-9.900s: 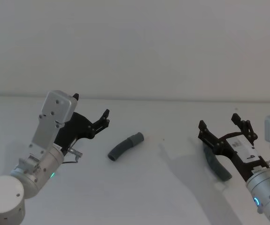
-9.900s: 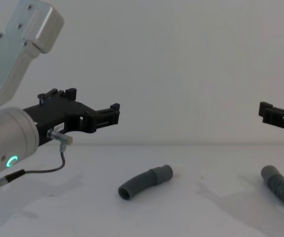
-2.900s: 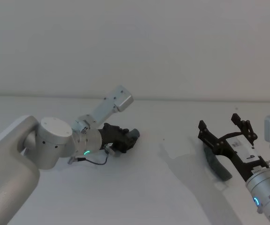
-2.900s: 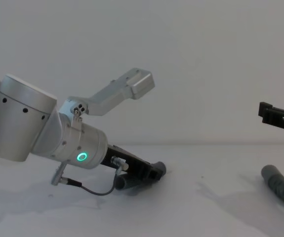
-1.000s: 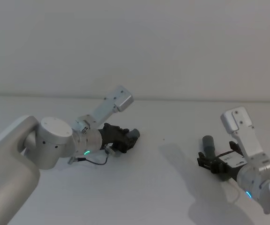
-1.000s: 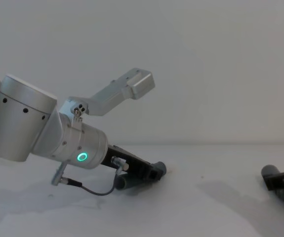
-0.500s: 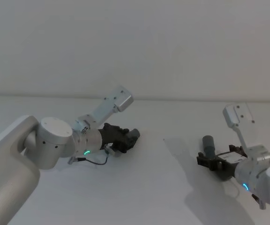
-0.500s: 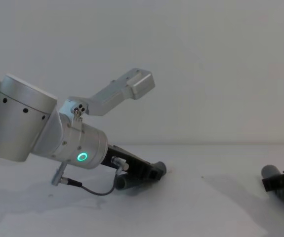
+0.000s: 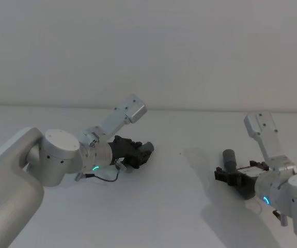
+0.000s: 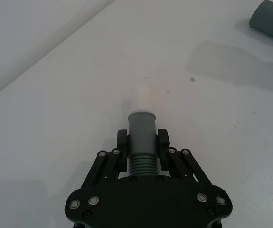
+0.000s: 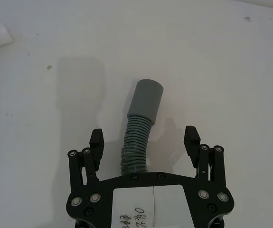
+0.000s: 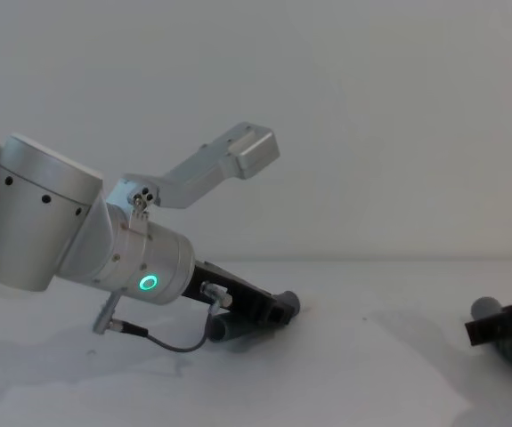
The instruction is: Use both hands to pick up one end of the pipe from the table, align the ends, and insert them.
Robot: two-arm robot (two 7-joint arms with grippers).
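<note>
We are holding the short pipe piece [image 10: 141, 128] tight in our left gripper [image 10: 142, 140] on the table [image 9: 163, 206], and well to its right our right gripper [image 11: 144, 137] is coming down around the long pipe piece [image 11: 143, 102], jaws still apart, getting ready to grab.

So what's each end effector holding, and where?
Left end effector grips the white-tipped hose piece by its cuff. Right end effector is open astride the other hose piece, holding nothing.

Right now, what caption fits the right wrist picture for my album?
Open right gripper straddles a ribbed grey hose lying on the white table.
</note>
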